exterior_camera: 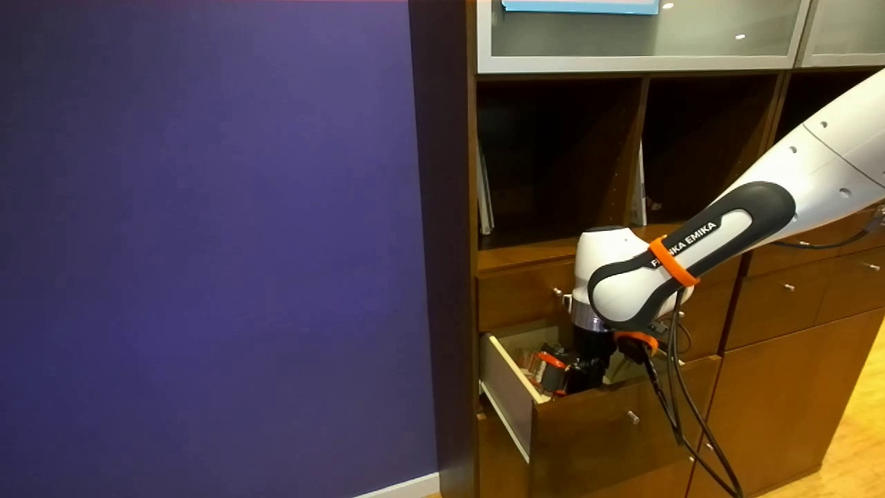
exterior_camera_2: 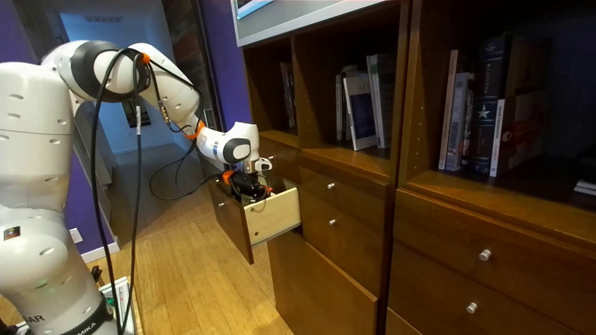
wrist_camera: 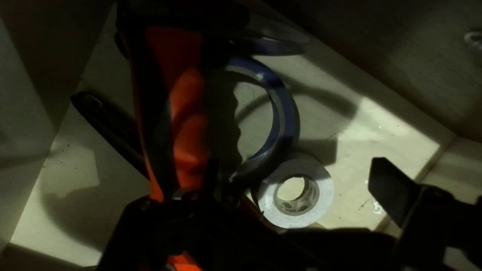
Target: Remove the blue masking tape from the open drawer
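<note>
The drawer (exterior_camera: 588, 443) stands open, with a brown front and pale inner walls; it also shows in an exterior view (exterior_camera_2: 274, 216). In the wrist view a ring-shaped roll, the blue masking tape (wrist_camera: 288, 113), lies in the drawer and looks dark blue in shade. Its left side is hidden by an orange and black tool. A smaller pale white roll (wrist_camera: 320, 194) adjoins its lower edge. My gripper (wrist_camera: 297, 169) is open and points down inside the drawer, fingers apart on either side of the pale roll. Nothing is held. Both exterior views hide the tape and the fingertips.
The orange and black tool (wrist_camera: 186, 124) lies beside the left finger. Another dark blue-edged item (wrist_camera: 276, 47) lies behind the ring. The drawer's pale side wall (exterior_camera: 511, 394) is close to the gripper. Closed drawers (exterior_camera_2: 344, 232) adjoin, and loose cables (exterior_camera: 681, 387) hang over the drawer front.
</note>
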Robot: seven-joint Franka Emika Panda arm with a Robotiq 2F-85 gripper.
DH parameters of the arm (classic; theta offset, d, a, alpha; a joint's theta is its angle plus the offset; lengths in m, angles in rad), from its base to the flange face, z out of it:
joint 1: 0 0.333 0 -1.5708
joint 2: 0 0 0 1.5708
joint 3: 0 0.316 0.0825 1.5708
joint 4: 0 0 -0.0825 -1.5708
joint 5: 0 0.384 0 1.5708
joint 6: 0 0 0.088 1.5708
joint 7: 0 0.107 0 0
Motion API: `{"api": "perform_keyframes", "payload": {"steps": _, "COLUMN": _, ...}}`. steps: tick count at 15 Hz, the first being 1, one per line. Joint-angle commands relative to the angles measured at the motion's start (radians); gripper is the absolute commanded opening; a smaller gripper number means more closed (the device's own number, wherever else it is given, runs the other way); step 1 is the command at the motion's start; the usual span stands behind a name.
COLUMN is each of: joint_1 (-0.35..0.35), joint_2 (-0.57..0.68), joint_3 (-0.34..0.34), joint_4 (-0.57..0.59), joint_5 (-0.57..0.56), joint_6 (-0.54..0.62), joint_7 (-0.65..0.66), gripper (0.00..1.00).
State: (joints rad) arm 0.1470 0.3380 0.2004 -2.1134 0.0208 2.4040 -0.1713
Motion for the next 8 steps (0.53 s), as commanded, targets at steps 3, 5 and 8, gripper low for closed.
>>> {"api": "perform_keyframes", "payload": {"steps": 3, "joint_1": 0.0, "joint_2": 0.056, "joint_3": -0.002, "joint_4": 0.023, "joint_5": 0.003, "joint_6": 0.08, "joint_7": -0.006, "gripper": 1.0}}
{"api": "perform_keyframes", "payload": {"steps": 5, "joint_1": -0.002, "joint_2": 0.067, "joint_3": -0.001, "joint_4": 0.023, "joint_5": 0.004, "joint_6": 0.103, "joint_7": -0.009, "gripper": 0.96}}
{"api": "perform_keyframes", "payload": {"steps": 8, "joint_1": -0.009, "joint_2": 0.075, "joint_3": 0.004, "joint_4": 0.017, "joint_5": 0.014, "joint_6": 0.146, "joint_7": -0.015, "gripper": 0.89}}
